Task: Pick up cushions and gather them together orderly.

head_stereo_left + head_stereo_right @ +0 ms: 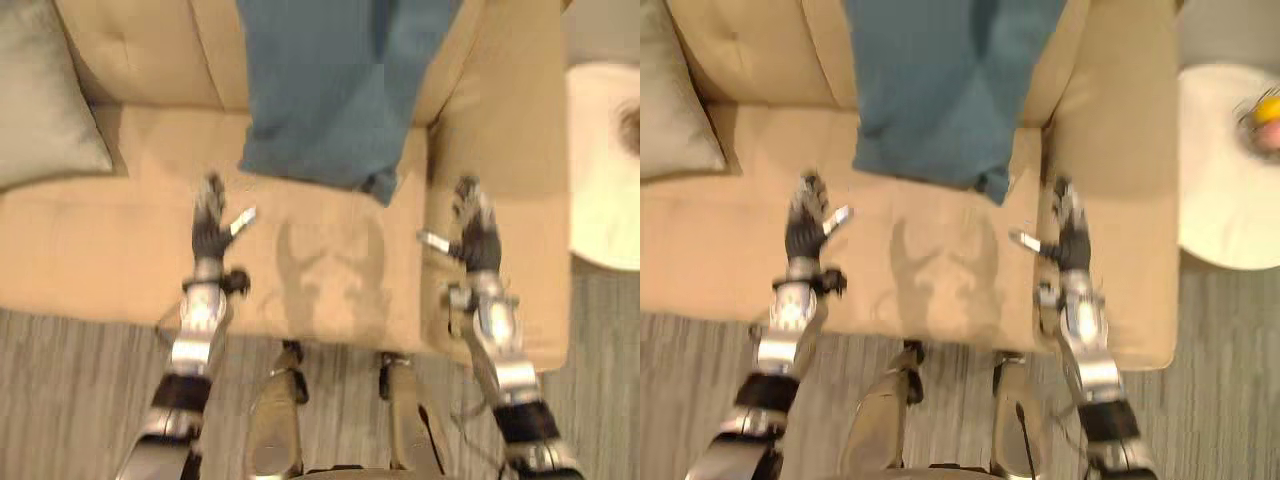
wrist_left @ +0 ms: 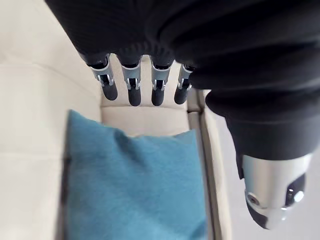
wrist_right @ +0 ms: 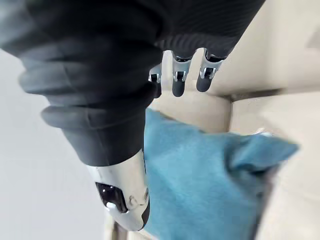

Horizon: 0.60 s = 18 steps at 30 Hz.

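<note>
Sofa (image 1: 120, 250): beige, carries both cushions. Task status: gathering is not complete and, by estimate, is at an early stage.

The blue cushion (image 1: 330, 90) leans against the backrest at the sofa's right end, just beside the armrest, with its lower edge on the seat. The grey cushion (image 1: 45, 100) lies at the far left of the seat, well apart from the blue one, with bare seat between them. Neither cushion is held. Remaining work, as judged: grasp one cushion, carry it to the other, and set the pair side by side in line.

A round white surface (image 1: 605, 170) stands beside the right armrest and plays no part in the task.

Left hand (image 1: 210, 232): released and empty, fingers (image 2: 132, 92) straight, thumb spread inward. It hovers over the seat below the blue cushion's left corner, near it but apart.

Right hand (image 1: 478, 235): released likewise, fingers straight, thumb pointing inward, empty. It is over the inner edge of the right armrest, near the cushion's lower right corner. Together the hands flank the blue cushion's lower edge, a pose suited to a two-handed grasp
</note>
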{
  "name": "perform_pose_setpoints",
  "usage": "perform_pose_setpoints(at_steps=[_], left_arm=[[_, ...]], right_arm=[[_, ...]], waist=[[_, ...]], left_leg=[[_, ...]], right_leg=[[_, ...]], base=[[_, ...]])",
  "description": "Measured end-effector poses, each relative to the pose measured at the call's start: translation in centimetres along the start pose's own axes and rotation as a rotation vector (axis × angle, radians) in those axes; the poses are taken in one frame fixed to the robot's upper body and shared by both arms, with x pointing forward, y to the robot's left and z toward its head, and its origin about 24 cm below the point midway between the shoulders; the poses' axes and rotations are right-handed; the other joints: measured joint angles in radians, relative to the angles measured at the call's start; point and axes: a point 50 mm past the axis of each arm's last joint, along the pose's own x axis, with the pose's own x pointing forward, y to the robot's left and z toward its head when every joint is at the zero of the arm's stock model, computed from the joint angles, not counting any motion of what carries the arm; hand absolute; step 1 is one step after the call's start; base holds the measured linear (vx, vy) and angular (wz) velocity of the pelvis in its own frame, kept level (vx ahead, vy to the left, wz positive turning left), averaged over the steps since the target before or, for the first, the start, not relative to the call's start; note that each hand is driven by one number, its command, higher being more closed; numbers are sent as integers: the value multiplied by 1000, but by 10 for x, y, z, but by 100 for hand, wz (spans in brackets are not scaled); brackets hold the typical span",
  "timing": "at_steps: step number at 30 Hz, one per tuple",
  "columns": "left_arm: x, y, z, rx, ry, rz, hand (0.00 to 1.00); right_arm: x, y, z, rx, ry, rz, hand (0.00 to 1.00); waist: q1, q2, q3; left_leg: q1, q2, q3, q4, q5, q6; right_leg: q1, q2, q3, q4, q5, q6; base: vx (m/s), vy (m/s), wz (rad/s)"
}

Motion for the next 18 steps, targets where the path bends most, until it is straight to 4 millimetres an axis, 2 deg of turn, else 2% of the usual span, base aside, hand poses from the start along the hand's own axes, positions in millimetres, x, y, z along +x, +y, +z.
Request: perform_pose_setpoints(at_steps=[1,3,4,6,7,9,11,14,15,16,17,18], left_arm=[[-10,2,-13,8,56,-9,0],[-46,11,-57,64,269,-40,0],[-54,13,-65,73,312,-43,0],[-83,23,-89,124,451,-57,0],[-90,26,-93,133,482,-55,0],[-116,34,-109,161,590,-59,0],[-129,37,-115,169,641,-74,0],[-139,40,-121,182,690,-88,0],[-136,42,-120,190,683,-80,0],[-129,44,-118,194,670,-67,0],[-128,46,-117,198,666,-59,0],[-125,51,-116,200,664,-25,0]], right_arm=[[-10,-2,-16,-15,74,5,0],[-53,-12,-72,-65,364,27,0],[-64,-15,-82,-72,421,27,0],[-99,-26,-108,-102,592,29,0],[-106,-29,-112,-105,623,26,0],[-133,-40,-126,-113,744,14,0],[-148,-44,-134,-128,812,20,0],[-152,-46,-139,-143,854,39,0],[-150,-44,-141,-155,860,53,0],[-145,-43,-141,-166,854,69,0],[-143,-41,-141,-165,852,73,0],[-144,-35,-142,-151,860,82,0]], waist=[[-6,-2,-21],[-19,-5,-66],[-20,-5,-77],[-23,-5,-110],[-24,-5,-119],[-33,-5,-157],[-34,-9,-177],[-24,-19,-177],[-27,-31,-178],[-16,-28,-175],[-15,-20,-171],[-35,-17,-163]], left_leg=[[9,-1,-1,-4,-1,1],[73,-5,0,-18,-9,1],[87,-5,1,-18,-14,0],[150,-3,13,-18,-33,-5],[165,-3,16,-19,-37,-8],[215,-2,31,-31,-48,-14],[247,-2,56,-48,-48,-15],[252,3,109,-28,-63,-13],[219,5,118,15,-78,6],[181,26,116,67,-105,25],[165,52,123,77,-108,31],[154,63,115,104,-101,27]], right_leg=[[12,-1,-3,-9,0,0],[88,-4,-8,-48,4,-1],[104,-4,-7,-56,6,-1],[159,-2,5,-78,11,4],[172,-1,11,-84,11,4],[215,0,24,-102,10,4],[226,4,49,-107,11,5],[207,10,94,-109,40,10],[184,11,93,-99,72,14],[149,27,80,-96,124,30],[150,30,65,-98,130,32],[94,20,6,194,-22,4]], base=[[123,1,3],[122,4,0],[100,4,-10],[94,2,-20],[71,0,-25],[72,-2,-23],[54,-2,-36],[-18,8,-56],[-86,-2,-63],[-104,-13,-60],[-170,-20,-28],[-130,-21,14]])
